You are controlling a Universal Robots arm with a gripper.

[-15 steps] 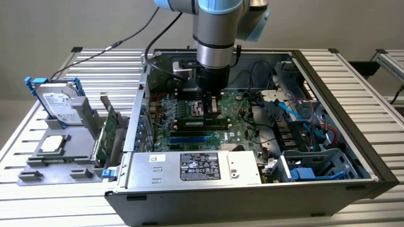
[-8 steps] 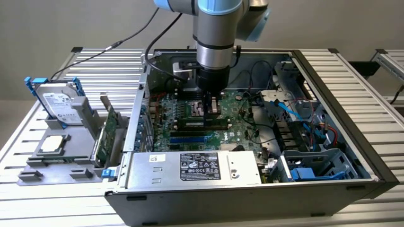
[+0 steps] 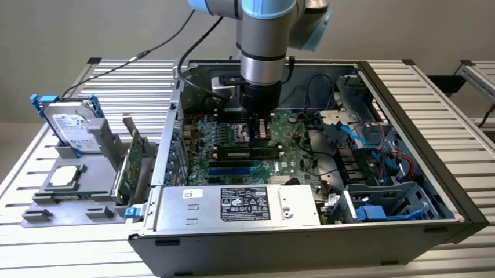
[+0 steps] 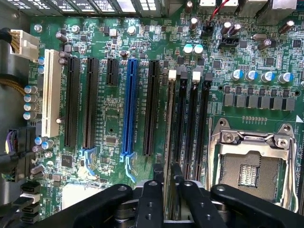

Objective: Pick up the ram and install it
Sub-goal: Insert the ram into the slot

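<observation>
Ram (image 4: 169, 142) stands on its edge in a memory slot of the motherboard (image 4: 114, 123), directly between the fingers of the gripper (image 4: 168, 176). Its long axis runs away from the gripper along the slot. Both fingers are released, slightly apart from it.

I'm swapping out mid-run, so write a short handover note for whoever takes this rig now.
End effector: open, low over the motherboard inside the PC case, its fingers straddling the ram.
Ram: standing edge-on in a memory slot beside the CPU socket.
Done: ram picked up and brought to its slot, grip let go.
Left: whether it is fully seated cannot be told; check the latches.
</observation>
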